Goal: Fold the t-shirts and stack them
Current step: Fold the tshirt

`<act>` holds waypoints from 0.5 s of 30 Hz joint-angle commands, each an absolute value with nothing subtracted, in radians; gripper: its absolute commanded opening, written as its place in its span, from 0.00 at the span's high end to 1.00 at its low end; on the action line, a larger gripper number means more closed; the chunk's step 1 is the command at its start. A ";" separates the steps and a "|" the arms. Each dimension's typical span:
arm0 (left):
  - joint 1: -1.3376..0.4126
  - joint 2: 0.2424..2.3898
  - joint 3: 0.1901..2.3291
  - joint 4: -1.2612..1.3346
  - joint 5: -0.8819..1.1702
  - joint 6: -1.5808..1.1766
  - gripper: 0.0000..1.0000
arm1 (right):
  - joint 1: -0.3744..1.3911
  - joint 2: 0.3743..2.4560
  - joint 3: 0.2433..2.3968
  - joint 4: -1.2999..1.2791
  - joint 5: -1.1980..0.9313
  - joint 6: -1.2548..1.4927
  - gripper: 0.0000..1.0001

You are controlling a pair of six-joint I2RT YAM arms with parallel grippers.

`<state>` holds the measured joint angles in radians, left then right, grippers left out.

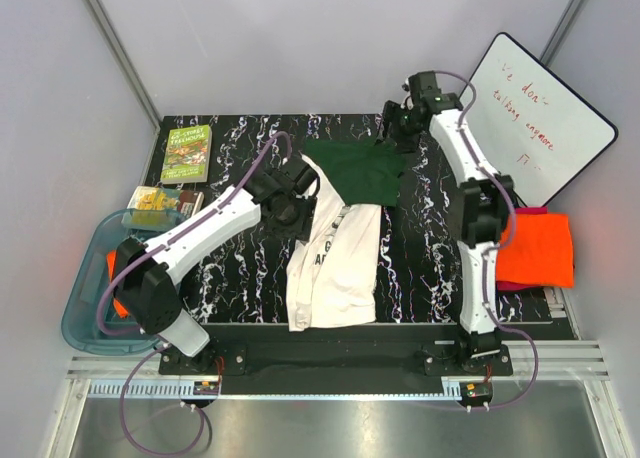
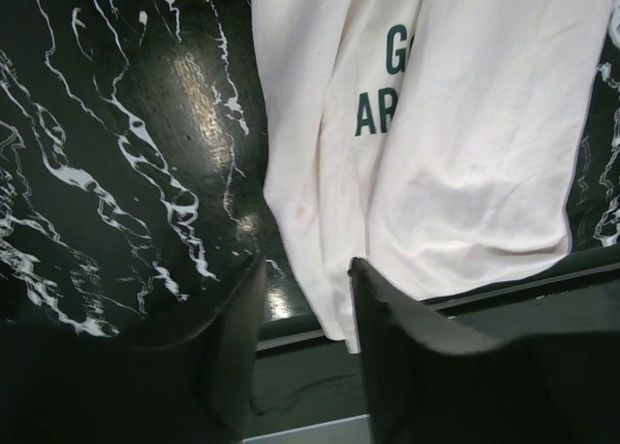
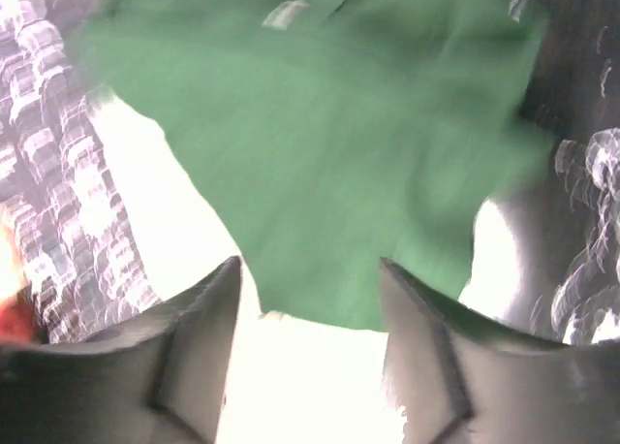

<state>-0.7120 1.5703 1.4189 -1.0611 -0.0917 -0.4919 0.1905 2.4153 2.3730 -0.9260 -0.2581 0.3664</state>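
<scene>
"On the black table (image 1: 420, 258), what is lying there?"

"One cream t-shirt (image 1: 335, 263). It lies flat in the middle. A dark green t-shirt lies across the top, at the far end. I can see some dark letters on the front, but not whole words."

"What is your left gripper doing?"

"My left gripper (image 2: 307, 265) hangs over the left edge of the cream t-shirt. Its two fingers (image 2: 228, 337) are spread apart, and nothing is between them. Past them I see the bottom hem of the shirt and the near edge of the table. The fingers do not touch the cloth."

"And your right one?"

"My right gripper (image 3: 310, 265) is at the far right corner of the green t-shirt. Its fingers (image 3: 426, 357) are spread wide too, and they pinch nothing. Green cloth fills the view past them, but that picture is blurry."

"Where are the orange ones?"

"The orange t-shirts (image 1: 540, 248) sit in a folded pile at the right edge of the table. They are just beside my right arm (image 1: 478, 278), on the other side of it from the cream one."
</scene>
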 commanded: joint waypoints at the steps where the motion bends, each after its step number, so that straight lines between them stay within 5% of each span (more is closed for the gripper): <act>1: -0.709 1.532 1.387 -0.983 -0.141 -0.466 0.23 | 0.270 2.004 2.110 -0.997 -0.391 0.328 0.07; 2: -0.704 1.531 1.375 -0.968 -0.144 -0.463 0.04 | 0.306 1.958 2.038 -0.997 -0.408 0.322 0.00; 3: -0.692 1.534 1.368 -0.959 -0.147 -0.463 0.01 | 0.327 1.915 1.919 -0.999 -0.402 0.321 0.00; 11: -0.548 1.540 1.301 -0.861 -0.022 -0.449 0.01 | 0.558 1.706 1.569 -1.012 -0.322 0.379 0.01; 15: -0.459 1.558 1.264 -0.830 0.121 -0.434 0.01 | 0.673 1.732 1.508 -1.026 -0.302 0.419 0.14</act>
